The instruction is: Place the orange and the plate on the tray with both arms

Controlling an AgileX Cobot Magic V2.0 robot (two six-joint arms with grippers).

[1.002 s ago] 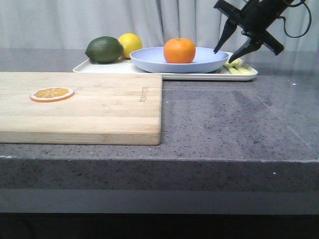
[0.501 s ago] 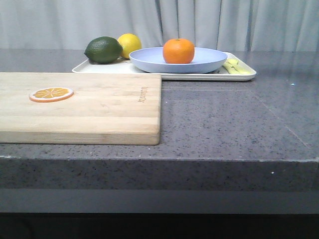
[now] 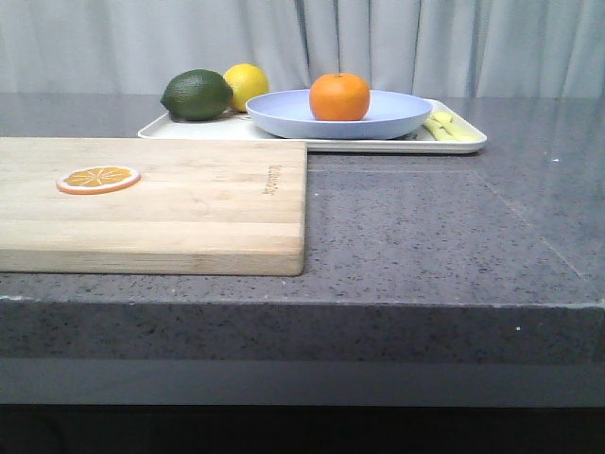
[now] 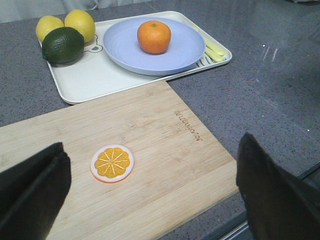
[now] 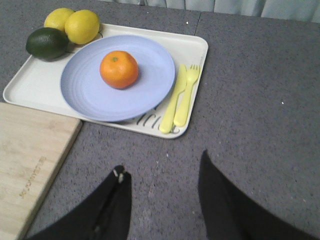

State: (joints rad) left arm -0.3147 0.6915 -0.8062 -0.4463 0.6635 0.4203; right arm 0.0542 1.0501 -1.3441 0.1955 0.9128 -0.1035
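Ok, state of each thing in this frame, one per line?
orange: sitting on the plate.
plate: on the tray, upright.
tray: flat on the counter.
orange slice: flat on the cutting board.
left tool: open, empty.
right tool: open, empty.

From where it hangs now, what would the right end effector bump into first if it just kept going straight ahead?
Probably the bare countertop just ahead of the open right end effector; beyond that lies the near rim of the tray. Depth is hard to judge.
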